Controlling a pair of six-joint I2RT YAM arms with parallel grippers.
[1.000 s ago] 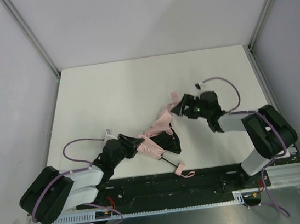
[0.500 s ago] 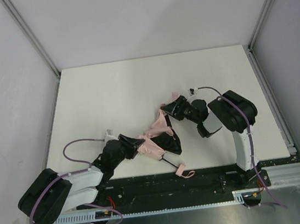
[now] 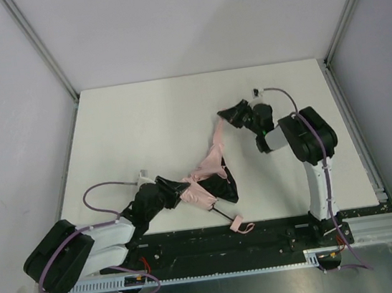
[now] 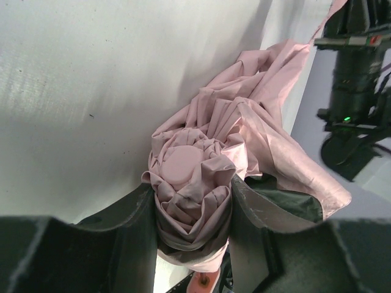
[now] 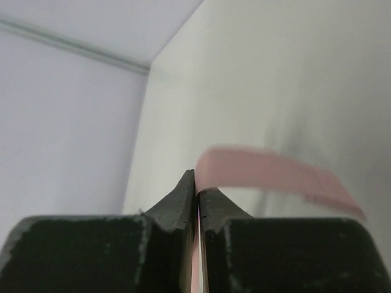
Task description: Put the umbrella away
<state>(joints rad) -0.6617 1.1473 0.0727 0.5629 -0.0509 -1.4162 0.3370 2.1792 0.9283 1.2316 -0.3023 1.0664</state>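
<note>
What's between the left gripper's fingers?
The bunched pink end of the umbrella, clamped by the left gripper. Whatever is inside the folds is hidden.

Table [image 3: 142,124]: white, flat, rectangular top, framed left and right by metal rails [image 3: 65,171]. A black strip [image 3: 194,242] runs along its near edge.

One item lies on it: an umbrella [image 3: 210,168], near the middle of the near half. Its pale pink fabric is crumpled and loose, with dark folds showing at the near side. A narrow pink strip stretches away from the bundle toward the far right. The thin dark shaft [image 3: 223,213] points toward the near edge. The pink handle [image 3: 239,224] rests where the white surface meets the black strip.
</note>
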